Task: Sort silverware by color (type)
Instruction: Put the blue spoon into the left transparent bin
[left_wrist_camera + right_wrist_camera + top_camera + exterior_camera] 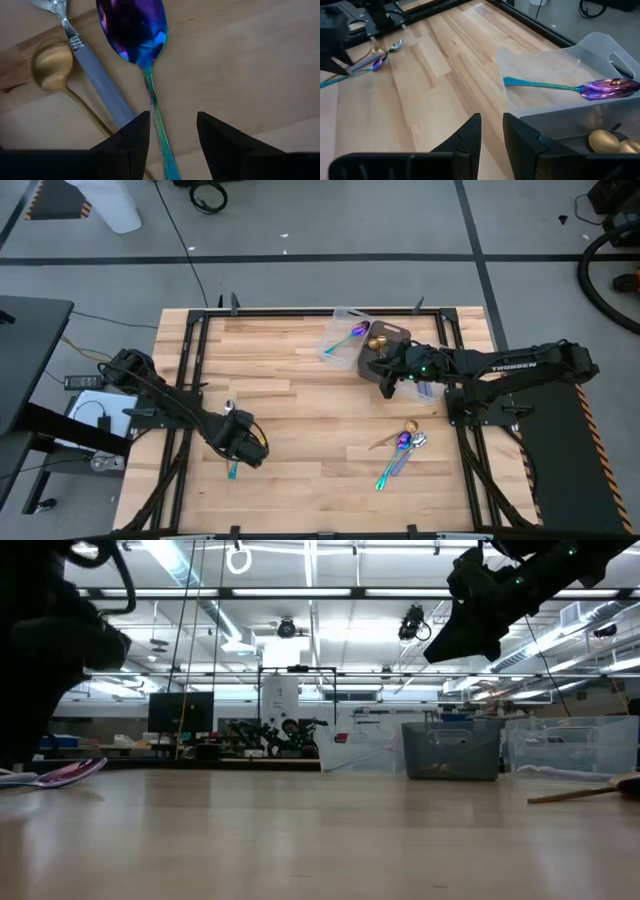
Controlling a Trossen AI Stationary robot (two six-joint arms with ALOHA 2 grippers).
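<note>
White lettering "THUNDER" marks the right arm (525, 366) above the pale wooden plank table (300, 410); its right gripper (492, 132) hangs with fingers slightly apart by the clear plastic tray (555, 65) holding one iridescent purple-teal spoon (580, 88). The left gripper (172, 137), fingers apart, straddles another iridescent spoon's handle (155, 107).

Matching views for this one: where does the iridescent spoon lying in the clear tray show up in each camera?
High view: upper middle, the iridescent spoon lies in the clear tray, beside the dark bin.
Low view: cannot be made out.
Left wrist view: not in it.
Right wrist view: right side, lying across the tray.
Shared landmark: the tray against the bin, in the high and right wrist views.
</note>
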